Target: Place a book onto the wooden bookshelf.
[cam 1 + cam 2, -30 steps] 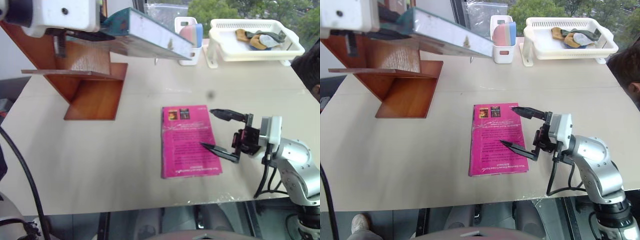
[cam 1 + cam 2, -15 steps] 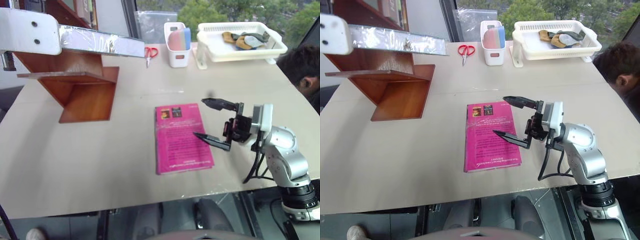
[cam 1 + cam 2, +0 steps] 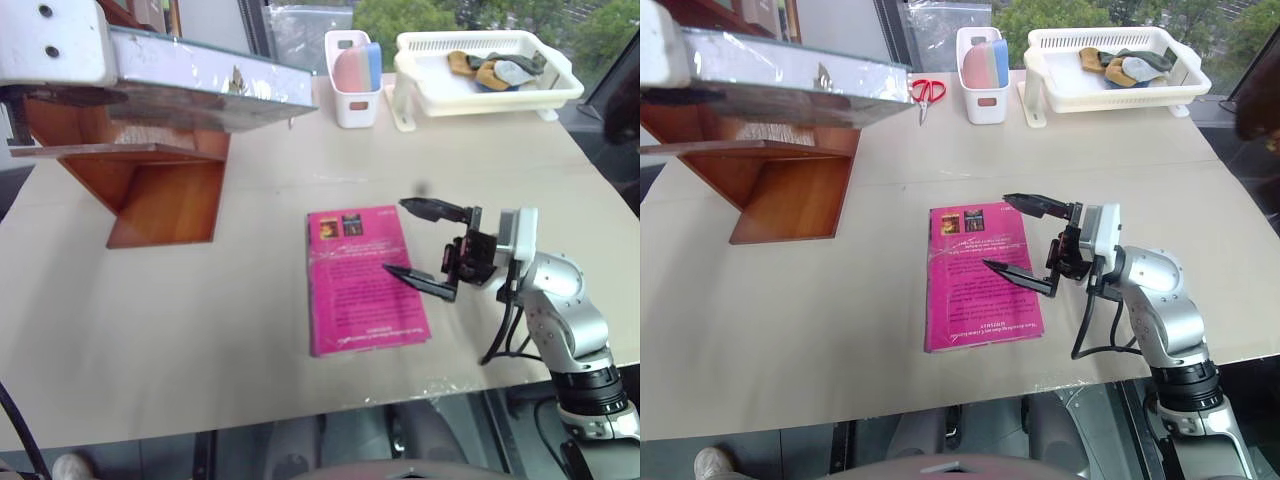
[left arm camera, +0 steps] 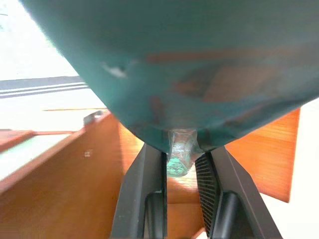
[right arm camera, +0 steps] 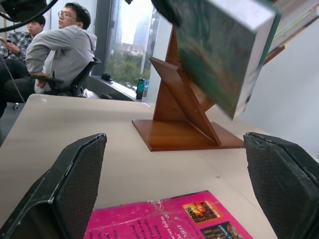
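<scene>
The book (image 4: 189, 64) sits pinched in the left tool (image 4: 180, 169).

Clamped in the left gripper (image 4: 182, 164), the teal book (image 3: 200, 75) gleams in glossy clear plastic wrap above the smooth, reddish wooden bookshelf (image 3: 165, 185), while a glossy pink book (image 3: 365, 280) lies on the matt beige table (image 3: 200, 330) under the right gripper's (image 3: 420, 245) matt black fingers.

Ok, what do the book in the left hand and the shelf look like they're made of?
The book looks like a teal-green paper cover sealed in glossy clear plastic wrap: the film throws silvery glare and wrinkles along its edge. The wooden bookshelf appears to be reddish-brown wood with a smooth finish; faint grain shows on its boards, though solid wood or veneer can't be told.
</scene>
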`<move>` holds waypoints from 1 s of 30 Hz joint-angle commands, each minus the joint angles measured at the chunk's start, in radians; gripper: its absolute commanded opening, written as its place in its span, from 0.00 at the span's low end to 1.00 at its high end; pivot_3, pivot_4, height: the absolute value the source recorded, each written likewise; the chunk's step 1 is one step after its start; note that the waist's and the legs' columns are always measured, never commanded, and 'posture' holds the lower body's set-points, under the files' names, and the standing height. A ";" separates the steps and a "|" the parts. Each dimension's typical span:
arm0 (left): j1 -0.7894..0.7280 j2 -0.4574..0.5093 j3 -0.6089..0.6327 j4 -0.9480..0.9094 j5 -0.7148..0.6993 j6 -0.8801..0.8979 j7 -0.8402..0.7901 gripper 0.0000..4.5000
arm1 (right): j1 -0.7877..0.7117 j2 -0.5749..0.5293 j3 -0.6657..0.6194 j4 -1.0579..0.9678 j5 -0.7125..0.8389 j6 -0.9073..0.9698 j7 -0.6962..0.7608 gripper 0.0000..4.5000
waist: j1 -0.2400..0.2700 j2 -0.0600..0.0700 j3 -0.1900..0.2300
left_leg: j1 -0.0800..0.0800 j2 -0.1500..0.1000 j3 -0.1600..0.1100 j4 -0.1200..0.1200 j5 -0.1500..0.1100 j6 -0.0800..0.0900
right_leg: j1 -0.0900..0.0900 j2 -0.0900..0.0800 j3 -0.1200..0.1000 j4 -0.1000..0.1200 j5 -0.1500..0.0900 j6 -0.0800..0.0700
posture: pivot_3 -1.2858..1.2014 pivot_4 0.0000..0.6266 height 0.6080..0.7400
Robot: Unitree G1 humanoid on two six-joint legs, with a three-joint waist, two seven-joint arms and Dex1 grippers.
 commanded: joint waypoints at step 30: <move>-0.017 0.191 0.099 0.021 0.028 0.007 -0.055 0.11 | -0.048 0.016 -0.005 0.057 0.026 -0.039 0.077 1.00 | -0.006 -0.002 0.001 | 0.004 0.000 0.000 0.003 0.000 0.000 | 0.001 0.000 0.001 0.008 0.000 0.000 | 0.52 0.24 1.00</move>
